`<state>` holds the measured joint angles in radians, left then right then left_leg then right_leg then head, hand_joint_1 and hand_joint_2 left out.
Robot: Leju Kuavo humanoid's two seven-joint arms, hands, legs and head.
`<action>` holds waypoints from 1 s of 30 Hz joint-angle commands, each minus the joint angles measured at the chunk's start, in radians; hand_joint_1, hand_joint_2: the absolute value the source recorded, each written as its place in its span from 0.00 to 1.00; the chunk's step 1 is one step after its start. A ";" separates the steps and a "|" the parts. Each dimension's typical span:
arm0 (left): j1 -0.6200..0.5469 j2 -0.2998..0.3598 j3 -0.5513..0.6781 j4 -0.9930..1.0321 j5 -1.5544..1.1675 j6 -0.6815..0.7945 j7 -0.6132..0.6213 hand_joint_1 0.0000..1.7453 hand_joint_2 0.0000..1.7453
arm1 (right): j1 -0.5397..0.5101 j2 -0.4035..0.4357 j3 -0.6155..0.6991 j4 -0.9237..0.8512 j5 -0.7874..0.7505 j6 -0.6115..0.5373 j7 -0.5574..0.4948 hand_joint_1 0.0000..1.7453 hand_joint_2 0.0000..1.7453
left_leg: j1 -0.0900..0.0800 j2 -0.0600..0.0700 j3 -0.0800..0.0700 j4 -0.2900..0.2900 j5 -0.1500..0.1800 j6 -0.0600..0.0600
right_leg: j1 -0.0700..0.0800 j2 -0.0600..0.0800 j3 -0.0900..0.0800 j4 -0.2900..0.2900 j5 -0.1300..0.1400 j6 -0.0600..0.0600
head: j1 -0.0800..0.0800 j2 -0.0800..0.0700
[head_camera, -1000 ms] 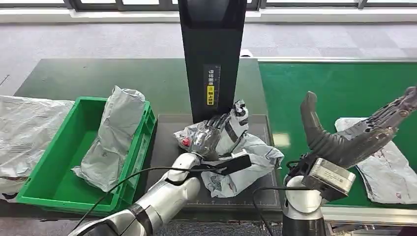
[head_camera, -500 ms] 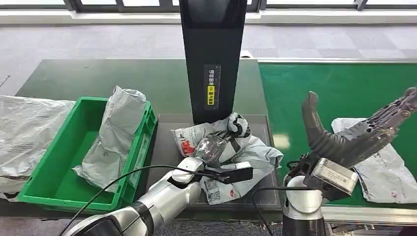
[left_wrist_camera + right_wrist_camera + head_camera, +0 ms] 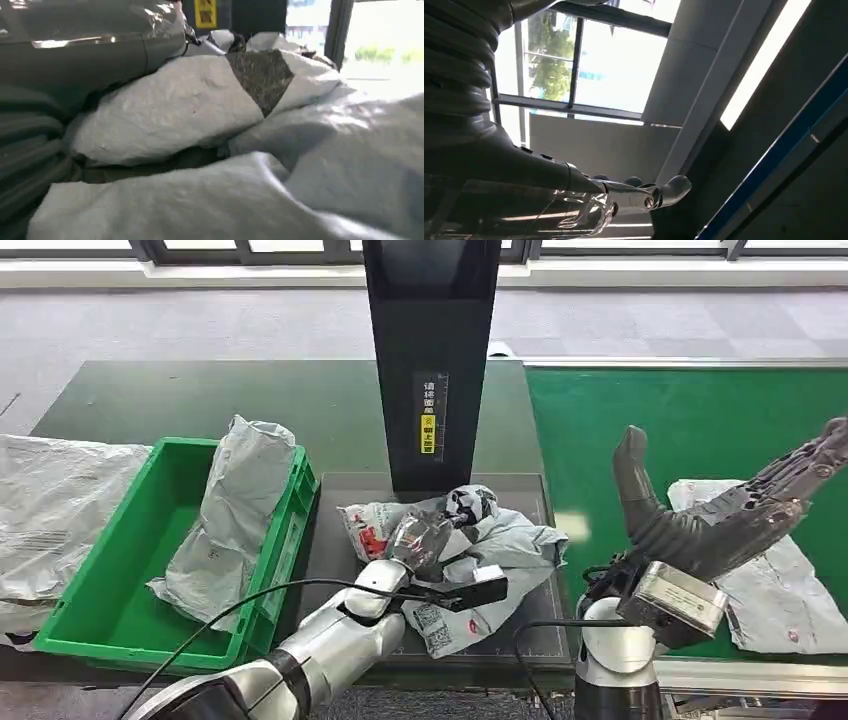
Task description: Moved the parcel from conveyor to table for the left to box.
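My left hand holds the bag mid-frame; thin plastic could slip b4 the bin. Right hand open, holds nothing.

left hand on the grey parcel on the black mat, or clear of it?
Touching. Head view: the left hand lies on the crumpled grey parcel; left wrist view shows the bag pressed against the fingers.

Black post carries a vertical strip label, white characters above a yellow patch, too small to read. Crumpled grey parcel shows red print and a small printed sticker, neither legible.
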<state>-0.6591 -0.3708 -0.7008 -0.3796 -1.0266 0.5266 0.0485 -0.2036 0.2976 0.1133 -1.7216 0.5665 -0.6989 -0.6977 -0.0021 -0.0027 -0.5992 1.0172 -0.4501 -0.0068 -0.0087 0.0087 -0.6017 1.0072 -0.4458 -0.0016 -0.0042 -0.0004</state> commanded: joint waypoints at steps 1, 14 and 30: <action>0.218 0.047 0.502 -0.715 -0.391 0.172 -0.070 1.00 1.00 | 0.119 0.052 -0.031 0.014 0.008 0.001 0.000 0.00 1.00 | 0.000 0.000 0.000 -0.002 0.000 -0.001 | 0.000 -0.001 0.000 -0.001 0.000 0.000 | 0.000 0.000; 0.303 0.022 0.735 -1.223 -0.342 0.172 -0.193 1.00 1.00 | 0.138 0.052 -0.074 -0.008 0.006 0.001 0.000 0.00 1.00 | 0.002 0.004 0.000 -0.002 -0.002 -0.002 | 0.002 0.005 -0.001 -0.002 -0.001 -0.001 | 0.000 0.000; 0.230 0.022 1.113 -1.059 -0.282 0.172 -0.237 1.00 1.00 | 0.146 0.052 -0.074 -0.008 0.000 0.001 0.000 0.00 1.00 | 0.001 0.003 0.005 -0.006 -0.001 -0.003 | 0.001 0.004 0.004 -0.004 -0.001 -0.001 | 0.000 0.000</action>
<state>-0.3383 -0.3544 0.0554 -1.6213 -1.3401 0.6996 -0.1541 -0.1625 0.2907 0.0717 -1.7285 0.5726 -0.6992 -0.6977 -0.0016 0.0009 -0.6018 1.0166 -0.4511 -0.0076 -0.0085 0.0143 -0.6054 1.0073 -0.4461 -0.0018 -0.0042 0.0000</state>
